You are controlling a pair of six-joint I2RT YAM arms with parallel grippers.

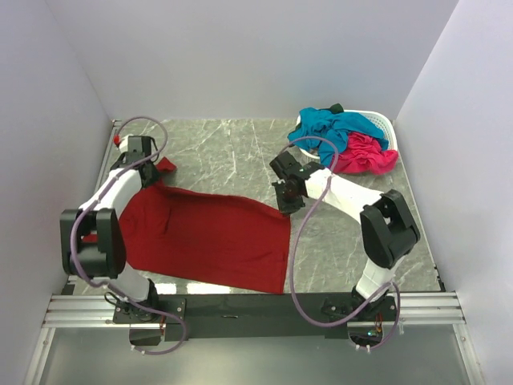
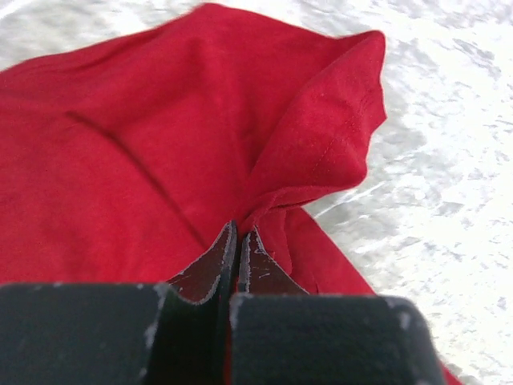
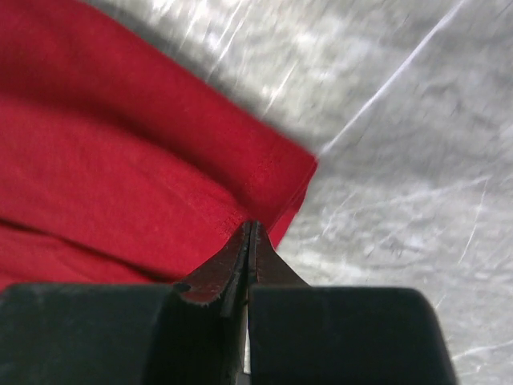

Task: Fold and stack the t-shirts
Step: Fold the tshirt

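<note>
The dark red t-shirt [image 1: 208, 237] lies spread across the near left of the marble table [image 1: 232, 152]. My left gripper [image 1: 152, 175] is shut on the shirt's far left end, beside a sleeve. In the left wrist view the left gripper [image 2: 240, 231] pinches a bunched fold of the dark red t-shirt [image 2: 120, 160]. My right gripper [image 1: 286, 204] is shut on the shirt's far right corner. The right wrist view shows that gripper [image 3: 252, 228] clamped on the hemmed corner of the red shirt [image 3: 120, 176]. A teal-blue t-shirt [image 1: 341, 128] and a hot pink t-shirt [image 1: 367, 154] lie crumpled at the back right.
A white latticed basket [image 1: 383, 120] sits in the back right corner under the teal and pink shirts. Pale walls close in the table on the left, back and right. The metal rail [image 1: 256, 306] with both arm bases runs along the near edge.
</note>
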